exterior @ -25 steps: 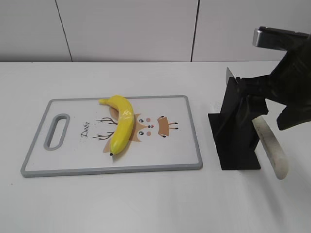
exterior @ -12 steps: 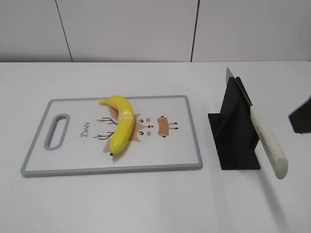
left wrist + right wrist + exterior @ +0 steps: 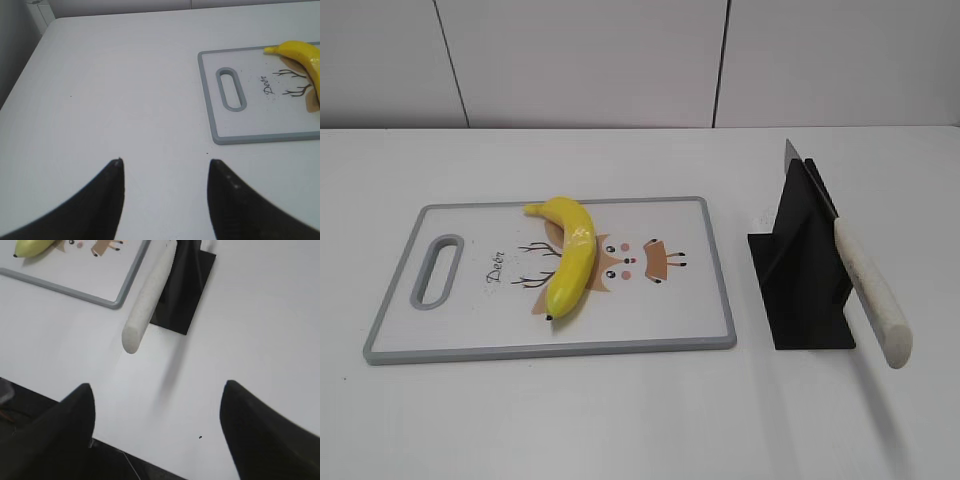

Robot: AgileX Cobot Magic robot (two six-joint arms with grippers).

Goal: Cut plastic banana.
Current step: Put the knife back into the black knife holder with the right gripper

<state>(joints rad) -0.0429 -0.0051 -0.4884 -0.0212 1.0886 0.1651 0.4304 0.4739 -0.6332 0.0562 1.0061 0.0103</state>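
Both grippers stand apart and empty, and neither shows in the exterior view. The left gripper (image 3: 165, 195) hangs over bare table to the left of the board, its dark fingers spread wide. The right gripper (image 3: 157, 430) hangs over the near right of the table, beside its front edge, spread just as wide, with the knife handle ahead of it.

The table (image 3: 620, 420) is plain white and carries three things. The board (image 3: 710, 300), largest of them, lies flat on the left with its grey rim and handle slot to the far left, which gives a firm cutting surface. The stand (image 3: 805, 270), a black wedge on a flat base, sits close to the right of the board; it props the knife (image 3: 870, 295) at a slant, blade up and far, pale handle down and jutting off the near right side, so that a gripper can likely close on the handle without touching the table. The banana (image 3: 570, 258) lies on the board just left of its middle, stem far, dark tip near, lengthwise across the printed cartoon, uncut. It probably lies there so a blade can come down across it.
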